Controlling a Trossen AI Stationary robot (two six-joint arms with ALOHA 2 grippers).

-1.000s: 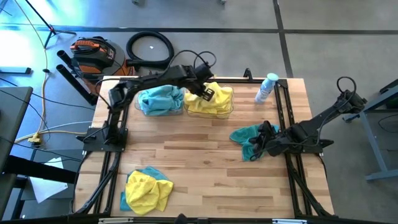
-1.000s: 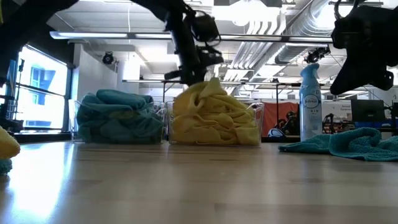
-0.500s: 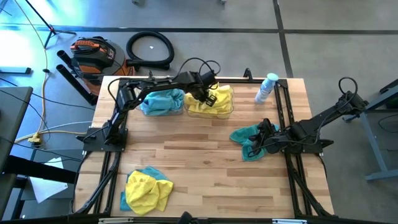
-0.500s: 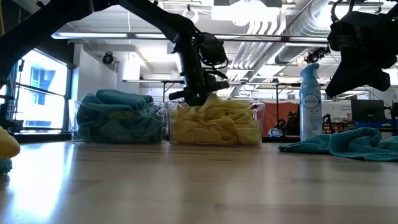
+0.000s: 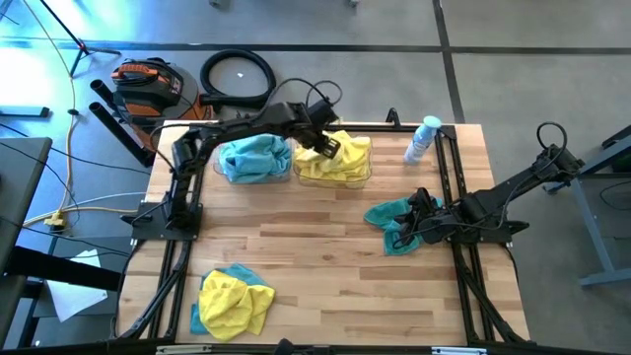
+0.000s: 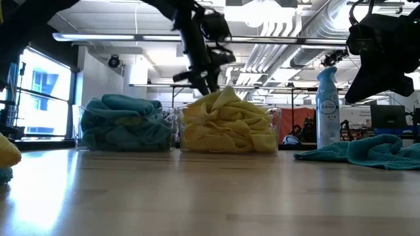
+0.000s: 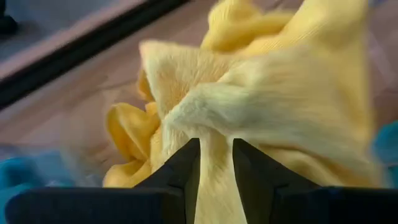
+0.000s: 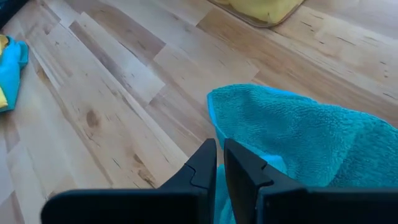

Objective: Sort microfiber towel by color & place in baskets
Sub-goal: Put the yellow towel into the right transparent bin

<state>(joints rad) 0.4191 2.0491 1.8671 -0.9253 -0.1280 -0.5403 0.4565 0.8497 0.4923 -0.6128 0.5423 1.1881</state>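
High view shows two clear baskets side by side near the far edge of the counter (image 5: 325, 247). One basket (image 5: 254, 161) is full of teal towels. The other basket (image 5: 335, 163) is full of yellow towels (image 6: 226, 124).

The left claw (image 5: 326, 146) hangs over the yellow basket. In the left wrist view a fold of yellow towel (image 7: 261, 106) sits between its fingers, which are a little apart, so I cannot tell if it grips or lets go.

The right claw (image 5: 412, 225) hangs shut above a teal towel (image 5: 394, 225) near the right edge of the counter. A mixed yellow and teal heap (image 5: 235, 301) lies by the near left corner.

Towels like these look soft, light and floppy. They bend and droop, so a pinch on a raised fold near the middle seems best.

Half a second ago the left claw was low, down in the yellow pile. Now it is higher, and the yellow towel peaks up under it. The right claw has not moved.
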